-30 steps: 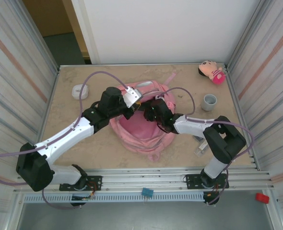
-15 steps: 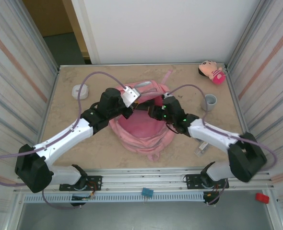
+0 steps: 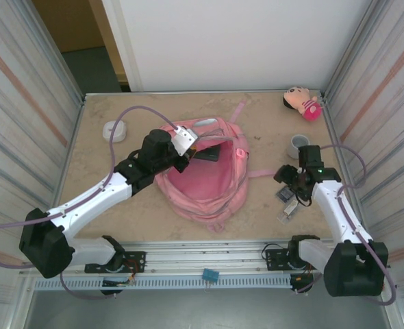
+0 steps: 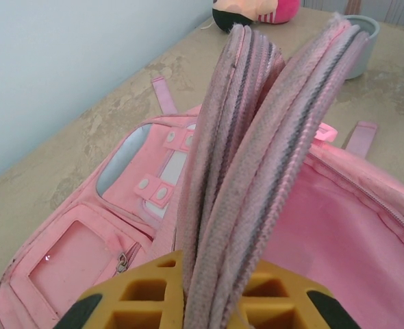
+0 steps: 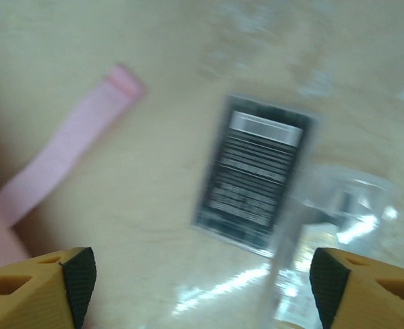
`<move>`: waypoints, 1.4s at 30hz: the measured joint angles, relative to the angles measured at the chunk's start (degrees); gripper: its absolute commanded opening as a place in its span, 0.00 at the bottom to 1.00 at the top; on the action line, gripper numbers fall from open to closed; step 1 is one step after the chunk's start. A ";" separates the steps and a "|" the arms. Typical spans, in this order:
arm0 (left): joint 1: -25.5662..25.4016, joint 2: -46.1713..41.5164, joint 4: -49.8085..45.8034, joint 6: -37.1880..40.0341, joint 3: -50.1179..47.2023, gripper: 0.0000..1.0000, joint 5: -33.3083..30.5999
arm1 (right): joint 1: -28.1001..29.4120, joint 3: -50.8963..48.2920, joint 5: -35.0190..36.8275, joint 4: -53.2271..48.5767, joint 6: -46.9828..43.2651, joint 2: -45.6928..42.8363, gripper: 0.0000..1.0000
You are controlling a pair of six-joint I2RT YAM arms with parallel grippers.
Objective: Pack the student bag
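The student bag (image 3: 205, 181), a large pink backpack, lies open in the middle of the table with its pink lining showing. A dark flat item (image 3: 206, 153) sits at the far side of its mouth. My left gripper (image 3: 187, 145) is shut on the bag's upper rim and holds it raised; in the left wrist view the folded pink rim (image 4: 257, 137) stands up between the yellow fingers (image 4: 140, 301). My right gripper (image 3: 292, 185) hangs open to the right of the bag, above a dark labelled packet (image 5: 257, 175) and a clear plastic pack (image 5: 335, 233).
A pink bag strap (image 5: 65, 164) trails across the table toward the right gripper. A grey cup (image 3: 298, 144) stands just beyond that gripper. A plush doll (image 3: 302, 101) lies in the far right corner, and a white round object (image 3: 114, 130) at the far left.
My right arm has pulled out of the bag's mouth and swung right, ending over the dark packet. My left gripper keeps its hold on the rim, slightly shifted.
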 measured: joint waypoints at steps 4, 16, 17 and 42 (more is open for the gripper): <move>0.00 -0.11 0.66 -0.44 -0.74 0.08 0.04 | -2.89 -0.17 1.20 -1.86 -0.07 3.34 0.83; 0.07 -0.31 2.25 -0.63 -2.10 0.08 0.42 | -1.60 0.31 -0.37 2.60 -1.31 12.55 0.70; 0.09 -0.31 2.38 -0.66 -2.27 0.08 0.44 | -1.16 0.48 -0.66 3.06 -1.31 13.27 0.69; 1.57 -2.01 3.08 -1.14 -3.54 0.08 1.20 | 10.27 9.46 -0.85 7.63 -1.60 27.04 0.82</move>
